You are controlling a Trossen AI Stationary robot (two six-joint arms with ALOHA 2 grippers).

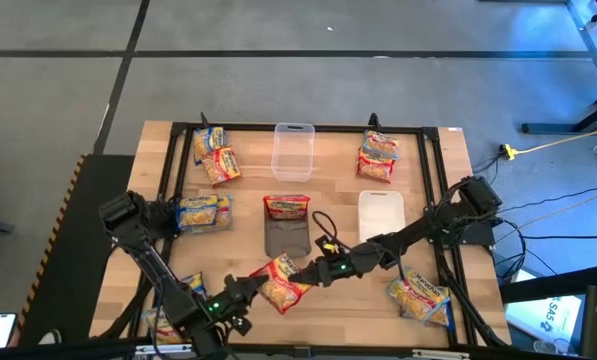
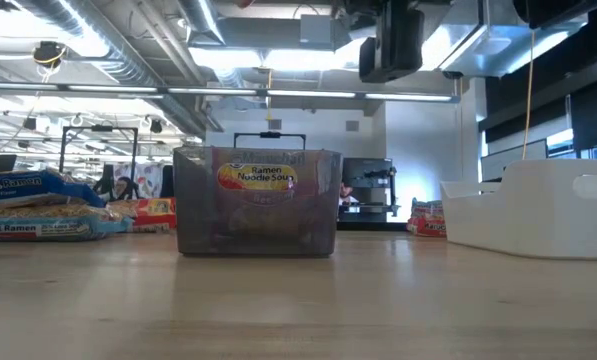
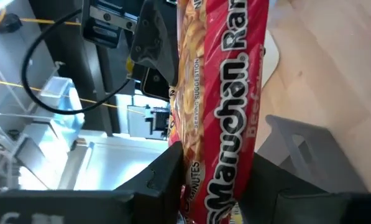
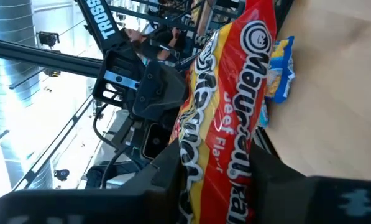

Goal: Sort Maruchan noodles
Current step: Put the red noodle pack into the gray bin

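A red Maruchan noodles packet point(image 1: 281, 280) hangs above the table's near middle between my two grippers. My left gripper point(image 1: 253, 291) comes at it from the near left and my right gripper point(image 1: 313, 272) from the right, and both are shut on it. The left wrist view shows the packet point(image 3: 219, 93) running away from the fingers, with the right gripper behind it. The right wrist view shows the same packet point(image 4: 235, 93). Another red packet point(image 1: 287, 207) stands in the grey container point(image 1: 286, 240). Further packets lie on the table. My left gripper pinches the red packet's end nearest the table's left point(image 3: 217, 183) between its two fingers point(image 3: 163, 177), the printed face showing between them. The fingers reach in about level from the near left, along the packet. The packet is lifted clear of the table. My right gripper pinches the packet's opposite end point(image 4: 225, 177) between its two fingers point(image 4: 166, 171), the red printed face showing between them. The fingers reach in level from the table's right, along the packet. The packet hangs clear of the table between the two grippers.
A clear container point(image 1: 292, 150) stands at the far middle and a white one point(image 1: 381, 213) right of centre. Packets lie at the far left point(image 1: 216, 155), far right point(image 1: 378, 157), left point(image 1: 203, 212), near left point(image 1: 163, 322) and near right point(image 1: 421, 298).
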